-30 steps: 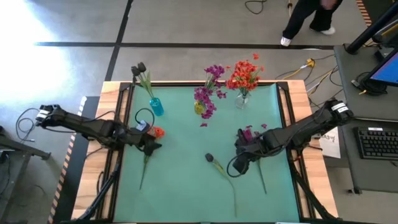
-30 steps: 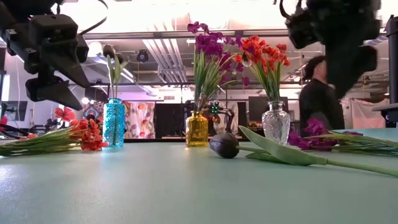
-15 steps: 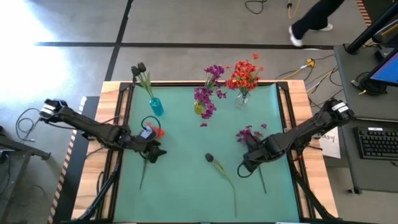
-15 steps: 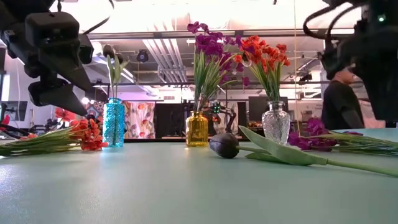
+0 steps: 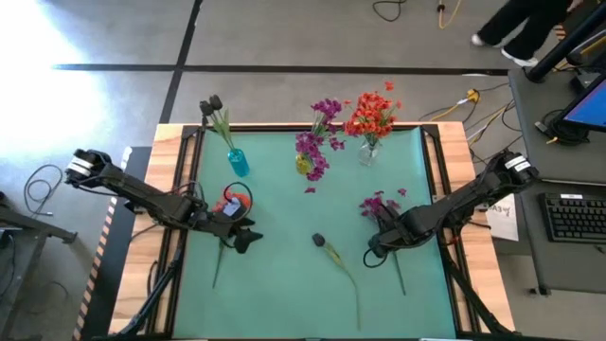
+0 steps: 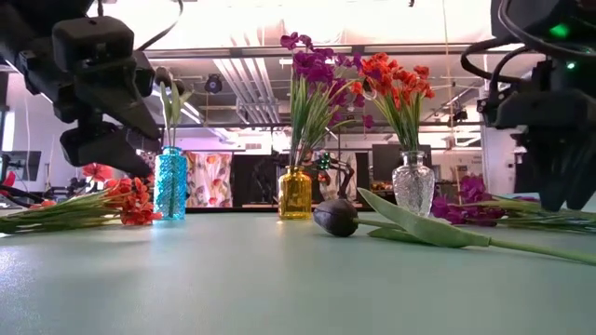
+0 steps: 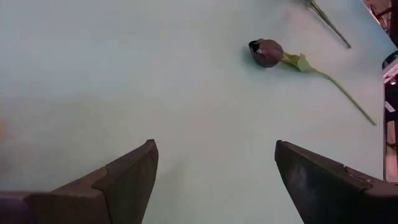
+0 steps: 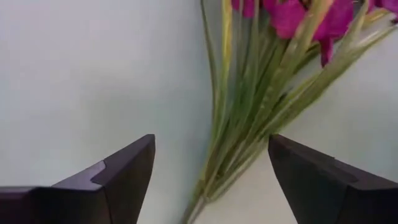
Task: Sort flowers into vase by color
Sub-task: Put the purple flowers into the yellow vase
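Three flowers lie flat on the green table. An orange-red flower (image 5: 232,201) is at the left, a dark-budded flower (image 5: 319,240) in the middle and a purple flower (image 5: 381,204) at the right. My left gripper (image 5: 246,239) hovers open just right of the orange flower's stem, and its wrist view looks toward the dark bud (image 7: 266,51). My right gripper (image 8: 211,138) is open and low over the purple flower's green stems (image 8: 239,143), one finger on each side of them. I see no touch.
Along the far edge stand a blue vase (image 5: 237,163) with dark buds, a yellow vase (image 5: 303,164) with purple flowers and a clear vase (image 5: 367,152) with orange-red flowers. Bare green mat lies at the near middle. A person walks on the floor beyond the table (image 5: 530,24).
My right gripper has come down and moved toward the table's right, over the purple flower's stems. My left gripper has moved toward the right and near edges, away from the orange blossom. The flowers have stayed where they were.
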Controlling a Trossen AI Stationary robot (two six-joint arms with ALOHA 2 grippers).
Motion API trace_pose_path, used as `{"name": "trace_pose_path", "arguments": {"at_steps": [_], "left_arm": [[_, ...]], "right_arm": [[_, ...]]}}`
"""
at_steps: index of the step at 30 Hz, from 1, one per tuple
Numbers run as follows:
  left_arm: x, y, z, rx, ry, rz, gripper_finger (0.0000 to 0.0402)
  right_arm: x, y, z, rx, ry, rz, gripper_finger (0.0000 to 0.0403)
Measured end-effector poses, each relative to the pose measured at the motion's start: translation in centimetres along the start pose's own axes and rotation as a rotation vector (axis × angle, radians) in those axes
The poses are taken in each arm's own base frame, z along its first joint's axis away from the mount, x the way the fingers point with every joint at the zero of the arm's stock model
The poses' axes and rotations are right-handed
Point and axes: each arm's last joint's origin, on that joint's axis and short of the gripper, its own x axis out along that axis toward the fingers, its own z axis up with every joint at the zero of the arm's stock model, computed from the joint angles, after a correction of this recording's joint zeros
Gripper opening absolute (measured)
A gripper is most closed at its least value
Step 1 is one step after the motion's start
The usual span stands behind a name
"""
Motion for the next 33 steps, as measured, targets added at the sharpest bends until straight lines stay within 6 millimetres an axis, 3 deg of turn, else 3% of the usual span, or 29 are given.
{"name": "trace_pose_path", "arguments": {"at_steps": [13, 27, 33], "left_arm": [[1.4, -0.9, 0.1, 0.070, -0.063, -0.053, 0.0311], [2.1, -1.9, 0.5, 0.141, -0.135, -0.127, 0.0311], [2.4, -2.1, 0.5, 0.144, -0.145, -0.140, 0.0311]], "right_arm": [[2.5, -1.6, -0.6, 0.073, -0.012, -0.003, 0.0215], [2.0, -1.1, -0.5, -0.010, -0.020, 0.031, 0.0020], [-0.1, 0.5, -0.5, -0.099, -0.038, 0.133, 0.0021]]}}
